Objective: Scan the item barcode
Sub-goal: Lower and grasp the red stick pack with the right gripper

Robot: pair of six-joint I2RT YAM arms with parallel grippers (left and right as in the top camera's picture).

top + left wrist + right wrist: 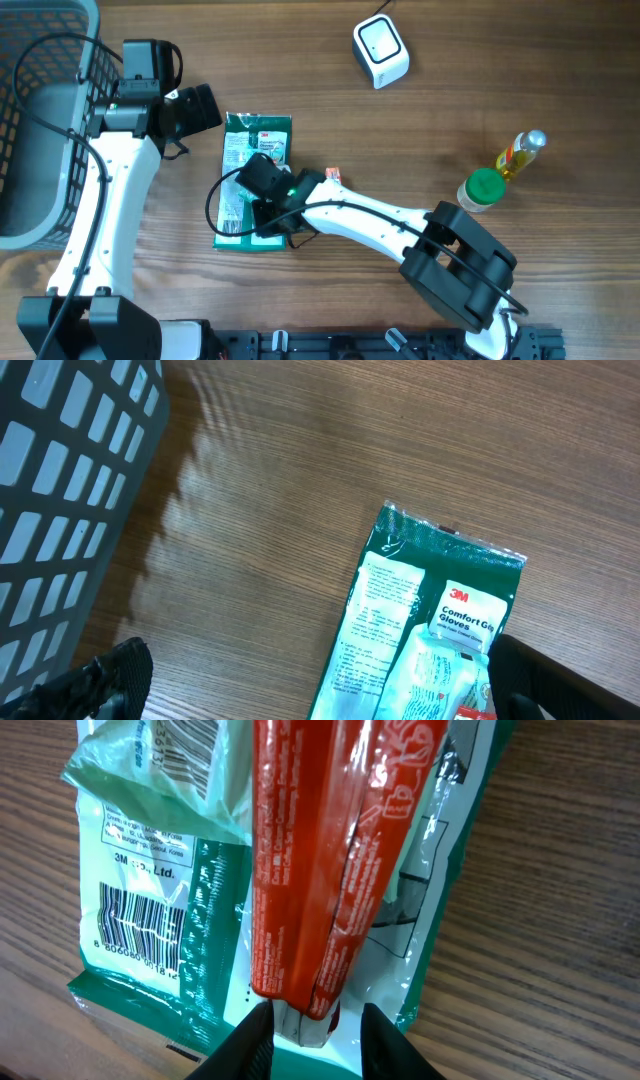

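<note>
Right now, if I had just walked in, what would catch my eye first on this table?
Mid-table lies a green 3M Comfort Gloves pack with its barcode showing. Over it is a shiny red packet, and the right gripper has a finger on either side of the packet's end. A white barcode scanner stands towards the far edge, and a grey mesh basket fills the left corner.

Noted green pack (245, 150) lying flat on wood desk (420, 120), long side running top to bottom. Right hand (270, 222) over pack's lower half, hiding part of it. Left hand (205, 108) near pack's upper left corner, apart from it. Grey basket (40, 130) far left. White scanner (380, 50) top centre, well apart. Bottle (522, 152) just beside green-capped jar (482, 190), right.
</note>
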